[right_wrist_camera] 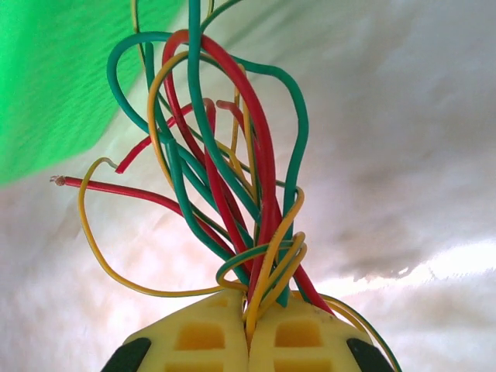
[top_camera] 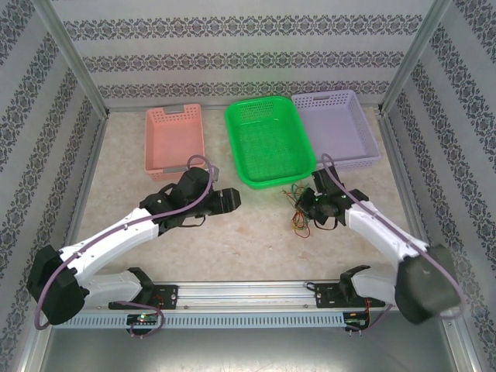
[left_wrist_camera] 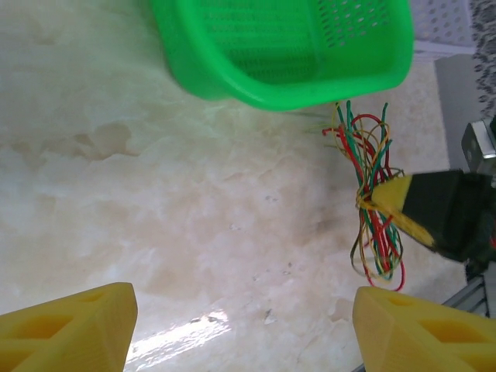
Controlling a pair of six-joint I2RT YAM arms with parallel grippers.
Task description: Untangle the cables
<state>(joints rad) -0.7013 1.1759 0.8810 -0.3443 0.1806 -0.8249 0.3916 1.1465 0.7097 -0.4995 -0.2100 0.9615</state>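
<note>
Because the right end effector [right_wrist_camera: 248, 329] was pinched fully shut on many strands of the cables [right_wrist_camera: 232, 170] together, not a single one, a pull would probably have tightened the knot or snagged loops on the green basket [top_camera: 267, 143] just beyond. The cables were held above the worktop [top_camera: 248, 248] right of centre, by the basket's near rim. The left end effector [left_wrist_camera: 244, 325] stood wide open, empty, well to the left.

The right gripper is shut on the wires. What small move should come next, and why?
Probably bring the open left gripper toward the cables to pick one loose strand: the right gripper pinches the whole tangled bundle at once.
</note>
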